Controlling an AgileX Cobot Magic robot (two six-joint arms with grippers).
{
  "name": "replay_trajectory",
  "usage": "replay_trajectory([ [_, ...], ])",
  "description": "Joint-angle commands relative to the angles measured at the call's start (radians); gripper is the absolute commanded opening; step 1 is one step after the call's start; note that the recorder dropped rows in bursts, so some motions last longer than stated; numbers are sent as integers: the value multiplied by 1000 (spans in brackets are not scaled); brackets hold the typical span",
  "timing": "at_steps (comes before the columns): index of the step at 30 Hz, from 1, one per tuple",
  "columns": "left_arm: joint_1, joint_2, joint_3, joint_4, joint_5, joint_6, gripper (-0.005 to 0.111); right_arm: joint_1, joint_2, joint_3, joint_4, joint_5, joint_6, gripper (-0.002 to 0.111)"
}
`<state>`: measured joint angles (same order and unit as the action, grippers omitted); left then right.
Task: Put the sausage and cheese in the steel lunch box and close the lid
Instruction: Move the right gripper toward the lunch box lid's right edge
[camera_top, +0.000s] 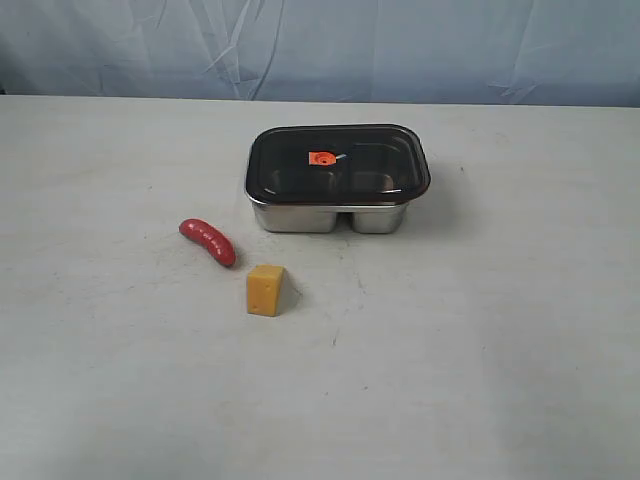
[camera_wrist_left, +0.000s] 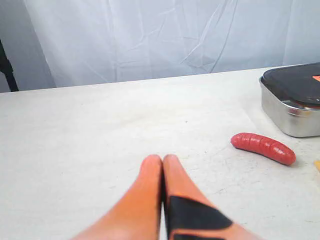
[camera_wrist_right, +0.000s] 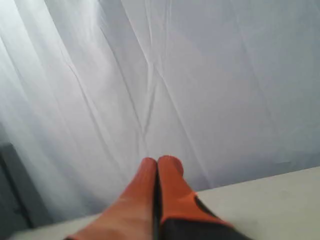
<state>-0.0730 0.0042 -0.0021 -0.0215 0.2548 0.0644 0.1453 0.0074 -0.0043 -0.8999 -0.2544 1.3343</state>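
On the pale table (camera_top: 480, 350) the steel lunch box (camera_top: 330, 218) stands toward the far side, a little to the right of the middle in the exterior view. The lid (camera_top: 340, 160) sits on top of it and covers it fully; it is dark and half transparent, and the small orange-red valve (camera_top: 322, 158) shows near its centre. The sausage (camera_top: 208, 241) lies on the bare table in front of the box and to its left, apart from it, with its length set diagonally. The cheese (camera_top: 265, 290) stands on the table just beside the sausage, nearer to the camera and a little to the right; the two do not touch. Both foods are outside the box. The left gripper (camera_wrist_left: 162, 160) has its two orange fingers pressed together with nothing between them. It is held well above empty table surface, and in its wrist view the sausage is ahead of it and off to one side, with a corner of the box beyond. The right gripper (camera_wrist_right: 157, 162) is also clenched and holds nothing; its fingertips point toward the white cloth backdrop (camera_wrist_right: 210, 75), above the edge of the table.
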Motion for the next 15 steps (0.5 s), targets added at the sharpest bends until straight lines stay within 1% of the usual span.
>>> replay_trajectory([
  [1,1,-4,2,0,-16,-1,0,-6,-7,4,313,-46,81,-1],
  [6,1,-4,2,0,-16,-1,0,-6,-7,4,424,-78,63,-1],
  [9,1,-4,2,0,-16,-1,0,-6,-7,4,608,-54,-182,-1],
  [11,1,-4,2,0,-16,-1,0,-6,31,4,675,-31,-289,-1],
  [13,1,-4,2,0,-16,-1,0,-6,107,-39,655,56,-370,-1],
  [14,1,-4,2,0,-16,-1,0,-6,209,-104,588,173,-455,-1],
  [15,1,-4,2,0,-16,-1,0,-6,281,-134,575,215,-477,-1],
])
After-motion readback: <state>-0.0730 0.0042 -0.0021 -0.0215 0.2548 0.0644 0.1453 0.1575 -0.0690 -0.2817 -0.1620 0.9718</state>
